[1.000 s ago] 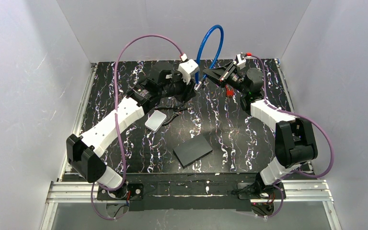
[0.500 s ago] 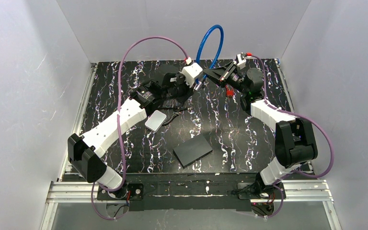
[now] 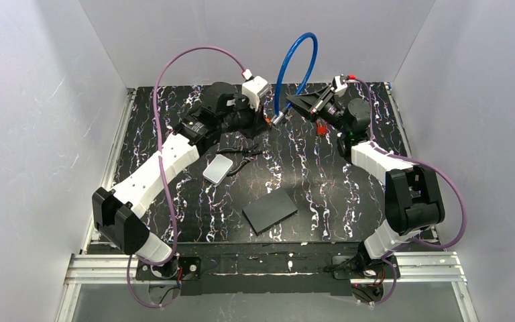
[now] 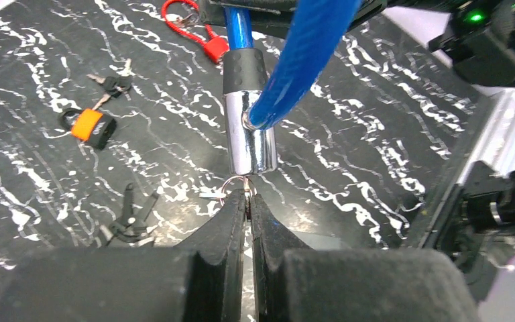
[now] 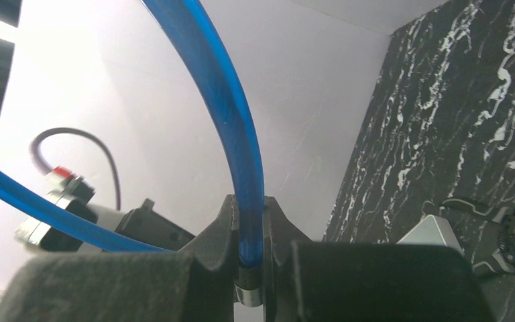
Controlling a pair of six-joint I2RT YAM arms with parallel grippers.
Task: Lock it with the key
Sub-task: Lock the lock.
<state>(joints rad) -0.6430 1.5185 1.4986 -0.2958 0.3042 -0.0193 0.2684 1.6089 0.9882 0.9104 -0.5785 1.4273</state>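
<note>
The lock is a bright-blue cable (image 3: 296, 64) looped up off the table, with a chrome cylinder end (image 4: 249, 137). My right gripper (image 3: 300, 102) is shut on the cable just above its dark end piece (image 5: 249, 272); the blue cable (image 5: 231, 114) arcs up and left from the fingers. My left gripper (image 4: 247, 196) is shut right below the cylinder, pinching the key against its bottom face. Only the key's ring (image 4: 229, 188) shows; the blade is hidden. In the top view my left gripper (image 3: 270, 120) sits at the cylinder (image 3: 278, 118).
An orange-and-black padlock (image 4: 88, 126) with keys, a red loop lock (image 4: 198, 30) and a pair of black-handled pliers lie on the mat. A white case (image 3: 218, 168) and a black flat card (image 3: 269, 210) lie mid-table. White walls stand close behind.
My left wrist has rolled and its camera housing has swung up and left, with the fingers staying at the cylinder. The cable loop shifted slightly right. The right gripper keeps its hold.
</note>
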